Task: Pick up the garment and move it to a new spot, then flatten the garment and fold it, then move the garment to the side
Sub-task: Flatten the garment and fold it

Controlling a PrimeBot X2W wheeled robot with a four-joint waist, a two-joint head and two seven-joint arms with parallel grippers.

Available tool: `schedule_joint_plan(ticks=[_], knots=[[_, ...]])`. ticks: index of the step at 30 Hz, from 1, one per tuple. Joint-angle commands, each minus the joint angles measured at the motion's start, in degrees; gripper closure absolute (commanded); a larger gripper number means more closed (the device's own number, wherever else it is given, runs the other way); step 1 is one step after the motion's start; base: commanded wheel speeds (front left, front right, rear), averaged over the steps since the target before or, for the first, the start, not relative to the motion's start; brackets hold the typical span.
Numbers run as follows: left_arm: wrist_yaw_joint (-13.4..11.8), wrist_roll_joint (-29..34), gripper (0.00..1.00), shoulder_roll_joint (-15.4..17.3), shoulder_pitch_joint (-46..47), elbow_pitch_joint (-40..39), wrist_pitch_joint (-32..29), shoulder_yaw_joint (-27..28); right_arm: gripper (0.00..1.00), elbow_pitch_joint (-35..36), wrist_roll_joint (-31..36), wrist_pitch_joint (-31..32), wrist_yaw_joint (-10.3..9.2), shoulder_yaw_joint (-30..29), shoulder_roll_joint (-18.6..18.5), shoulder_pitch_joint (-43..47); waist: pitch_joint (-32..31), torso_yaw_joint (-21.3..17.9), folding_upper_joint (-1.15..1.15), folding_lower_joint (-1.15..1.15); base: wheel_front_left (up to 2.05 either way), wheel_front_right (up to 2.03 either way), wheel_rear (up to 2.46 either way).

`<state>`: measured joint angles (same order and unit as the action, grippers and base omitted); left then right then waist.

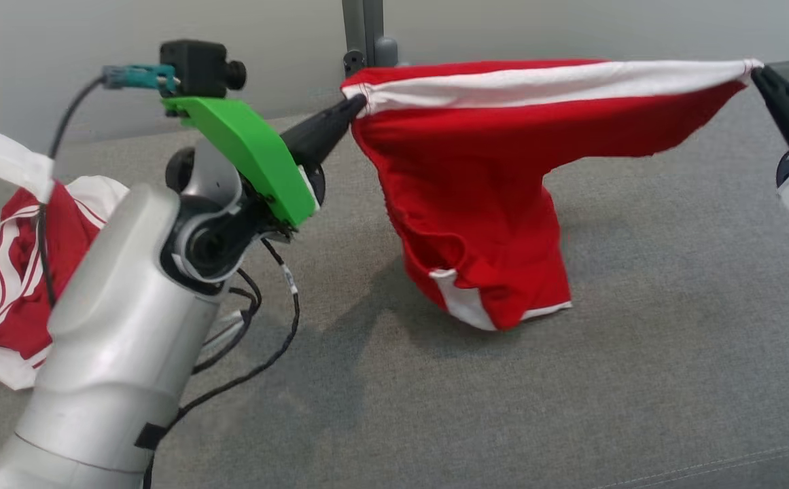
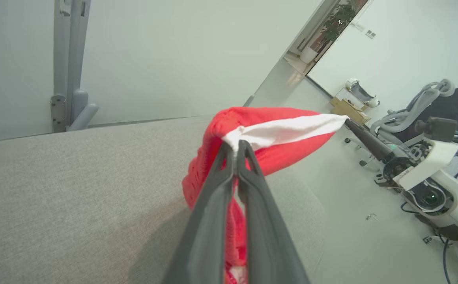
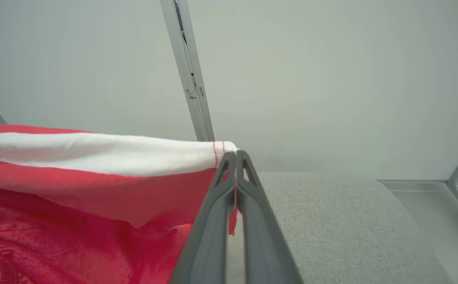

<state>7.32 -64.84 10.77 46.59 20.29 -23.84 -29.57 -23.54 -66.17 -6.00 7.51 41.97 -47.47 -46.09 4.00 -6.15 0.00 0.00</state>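
The garment is a pair of red shorts with a white band along the top. It hangs in the air between the two tools, over the middle of the gray counter. The left tool is pinched tight on the left end of the white band. The right tool is pinched tight on the right end. In each wrist view the two dark fingers are pressed together with a bit of cloth caught between them.

The band is pulled into an almost straight line. The rest of the shorts droops down in a loose bag. The bottom edge hangs free above the counter.

I think the shorts are very light and very soft. They will not keep any shape by themselves and will flop wherever they are let go. The cloth looks a bit smooth, so a tiny pinch could slip out if the tools pull too hard.

The two ends of the band look like the best places to hold. The band is thicker there and has stitching, and holding both ends spreads the shorts wide. To get them flat, I think both tools should come down together so the cloth lies out smooth, not in a heap.

Another red and white cloth lies on the left side of the counter, well apart from the shorts.
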Motion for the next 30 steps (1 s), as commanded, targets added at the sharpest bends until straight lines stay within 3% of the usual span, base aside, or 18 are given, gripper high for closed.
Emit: schedule_joint_plan(ticks=[1,10,16,24,30], knots=[[0.25,-2.87,1.00,0.66,1.94,-1.52,-1.44,1.17,1.00,1.40,-1.48,0.98,-0.04,-0.79,-1.37,-1.82,-2.43,-0.41,0.00,0.00,0.00,0.00,0.00],[0.22,-10.68,1.00,2.56,7.57,-7.38,-7.67,4.06,1.00,6.89,-4.58,3.75,-0.04,-4.37,-7.52,-8.12,-4.63,-0.31,0.00,0.00,0.00,0.00,0.00],[-1.90,-13.13,1.00,2.34,9.13,-8.40,-10.01,5.05,1.00,8.72,-3.83,5.57,-0.04,-4.86,-9.25,-9.83,-4.45,-1.10,0.00,0.00,0.00,0.00,0.00],[-1.26,-8.19,1.00,3.43,13.76,-3.76,-9.90,2.57,1.00,5.70,0.92,7.49,-0.04,-2.82,-3.62,-14.82,3.94,-3.01,0.00,0.00,0.00,0.00,0.00],[0.20,2.24,1.00,4.68,26.69,1.62,-1.95,-0.78,1.00,-1.37,7.30,3.78,-0.04,-3.88,4.91,-25.11,15.97,-4.75,0.00,0.00,0.00,0.00,0.00]])
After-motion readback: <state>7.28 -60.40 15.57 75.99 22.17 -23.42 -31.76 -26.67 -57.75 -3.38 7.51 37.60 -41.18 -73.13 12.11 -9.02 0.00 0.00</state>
